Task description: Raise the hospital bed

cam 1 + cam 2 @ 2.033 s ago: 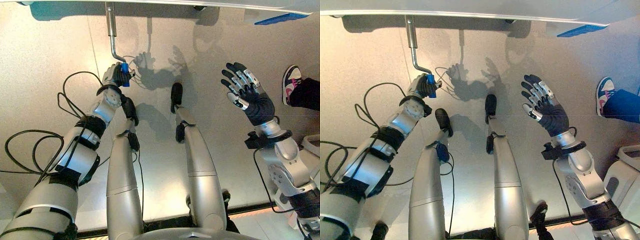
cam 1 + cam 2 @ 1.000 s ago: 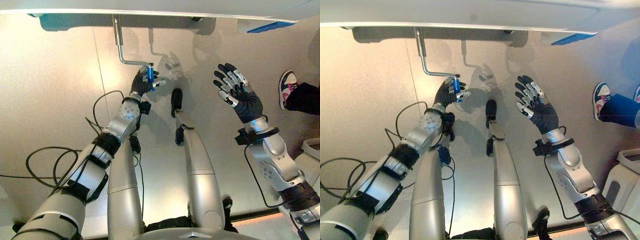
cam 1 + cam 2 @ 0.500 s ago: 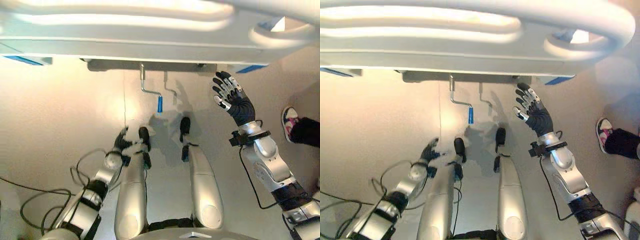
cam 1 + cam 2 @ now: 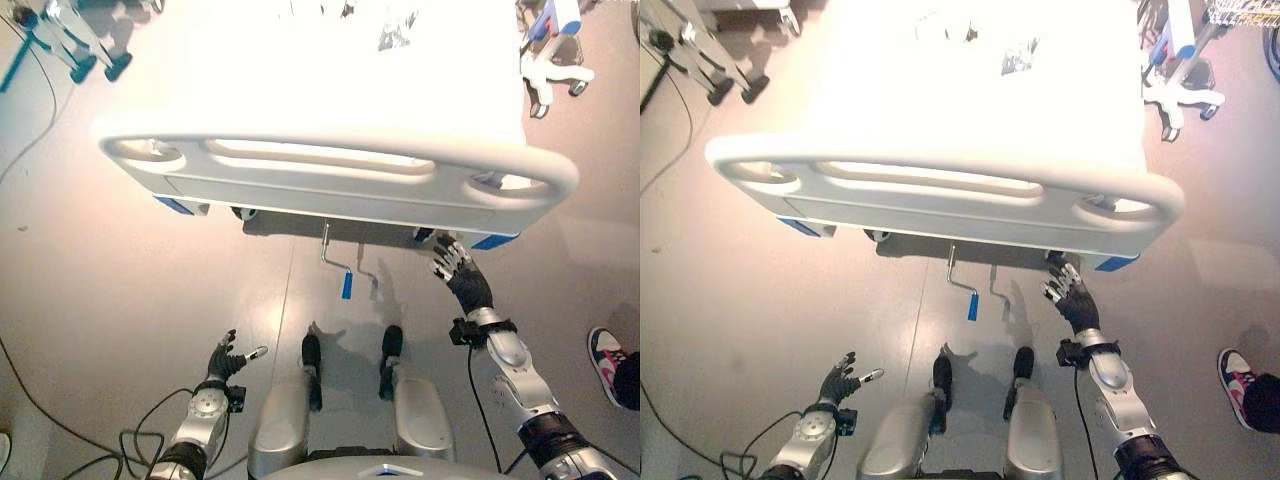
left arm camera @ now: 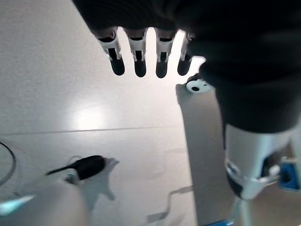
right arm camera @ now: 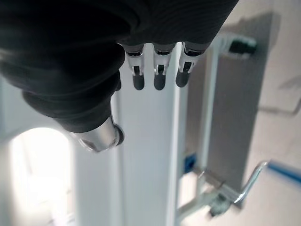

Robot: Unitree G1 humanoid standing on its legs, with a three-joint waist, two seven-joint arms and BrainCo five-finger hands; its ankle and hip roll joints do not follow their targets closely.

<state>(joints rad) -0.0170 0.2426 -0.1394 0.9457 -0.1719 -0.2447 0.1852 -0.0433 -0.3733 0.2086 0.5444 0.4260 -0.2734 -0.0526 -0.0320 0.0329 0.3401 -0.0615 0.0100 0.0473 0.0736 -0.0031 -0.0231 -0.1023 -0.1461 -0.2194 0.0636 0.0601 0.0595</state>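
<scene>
We have let go of the crank (image 4: 338, 270), which hangs under the bed (image 4: 340, 185) at twelve o'clock. Our left hand (image 4: 226, 359) sits open and empty at eight o'clock; our right hand (image 4: 455, 268), fingers spread, holds nothing near the footboard at two o'clock. We judge cranking over, so next the left hand must stay off the blue handle (image 4: 346, 286).

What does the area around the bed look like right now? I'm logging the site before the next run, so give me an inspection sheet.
Surface: pale smooth floor, glare patches.
Job's things: white hospital bed seen from its foot end; foot board with cut-out grips; crank with blue grip hangs below it, nothing touching it.
Clutter: nothing seen on the floor by the crank.
Hands: left hand low, away from the crank, fingers spread, empty; right hand raised near the foot board's corner, fingers straight, empty.
Cables: a dark one on the floor by the equipment legs, apart from the robot's own.
Surroundings: wheeled stand base at the bed's right; equipment legs at its left; a person's shoe at the right.
</scene>
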